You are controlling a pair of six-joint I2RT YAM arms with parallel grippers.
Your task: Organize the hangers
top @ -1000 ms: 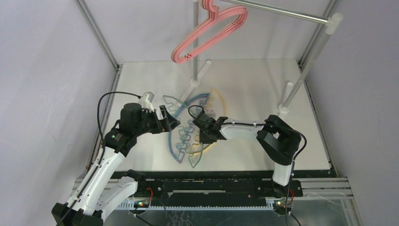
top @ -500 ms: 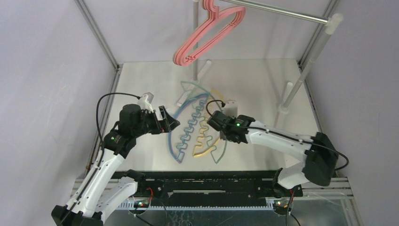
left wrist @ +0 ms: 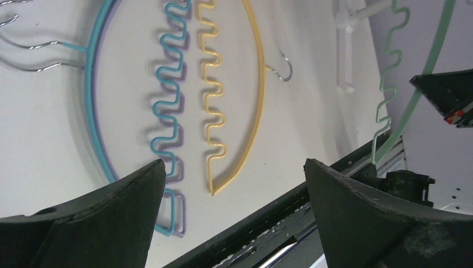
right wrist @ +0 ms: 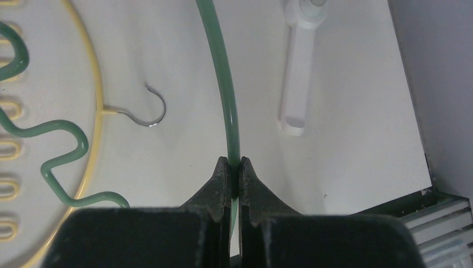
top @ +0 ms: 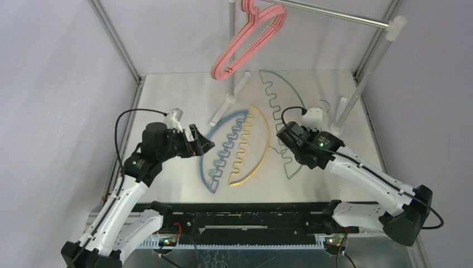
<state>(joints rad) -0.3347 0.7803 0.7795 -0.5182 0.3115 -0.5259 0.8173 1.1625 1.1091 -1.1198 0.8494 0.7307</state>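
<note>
Pinching the green hanger [right wrist: 222, 78] on its smooth arc, the right gripper [right wrist: 234, 164] has both fingers pressed onto the thin plastic, with the wavy bar trailing toward 9 o'clock in the wrist view. Gripping the arc rather than the wire hook probably gives a firmer hold and leaves the hook free for hanging. From the top view this hanger looks raised off the table [top: 167, 89], stretching from the gripper toward 11 o'clock; I can't tell whether its low end touches. The left gripper [top: 203, 146] sits at 9 o'clock of the pile, jaws spread wide and holding nothing, hovering well above the table, likely waiting to take the next one. Just past it, at 3 o'clock, the blue hanger [top: 207, 162] lies flat with a purple hanger [left wrist: 92, 111] showing under its arc, so the two are stacked. The yellow hanger [top: 262, 139] lies right beside them, wavy bars facing each other, its hook pointing to 3 o'clock. None of the three are hung yet, so the task looks about midway. Farther out, at 12 o'clock, the pink hangers [top: 223, 70] hang bunched on the metal rail [top: 334, 14], tilted. The rail sits on white poles [top: 357, 89]. Free rail at 2 o'clock looks like the place for the green one.
</note>
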